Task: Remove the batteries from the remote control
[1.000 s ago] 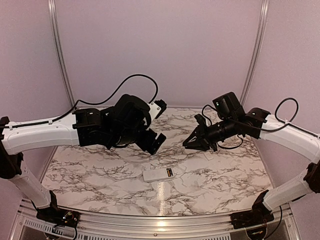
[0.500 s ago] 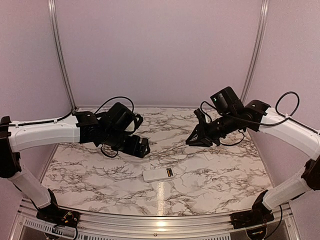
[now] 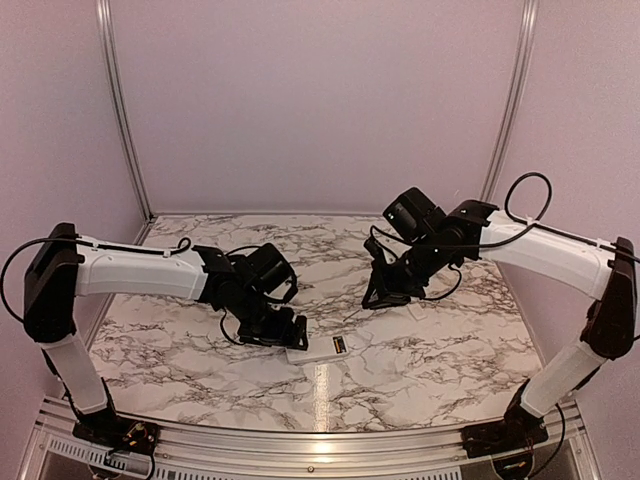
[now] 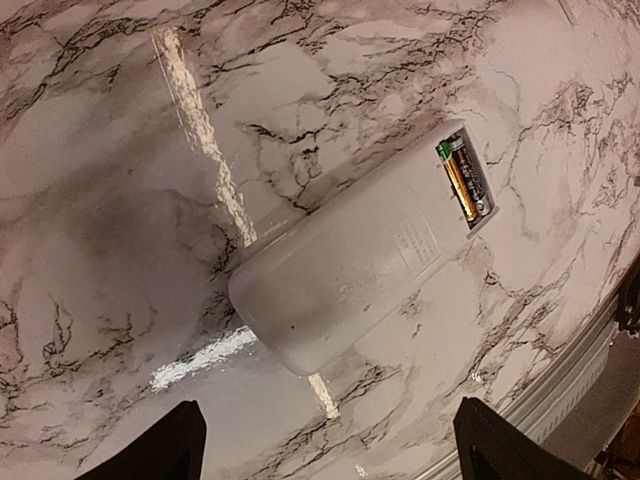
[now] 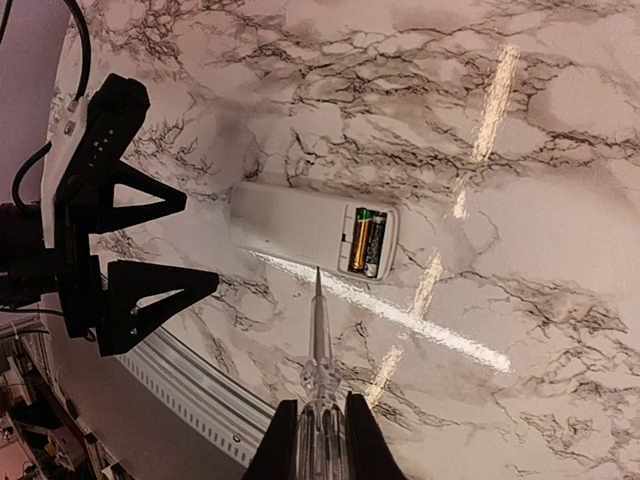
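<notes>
Marble tabletop (image 3: 450, 350); right gripper (image 5: 320, 432) pinches thin rod (image 5: 318, 320), left gripper (image 4: 330, 410) wide open.

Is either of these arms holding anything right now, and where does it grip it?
The right gripper pinches a thin pointed rod between its fingers, by the clear handle end. The left gripper is open, holding nothing.
</notes>
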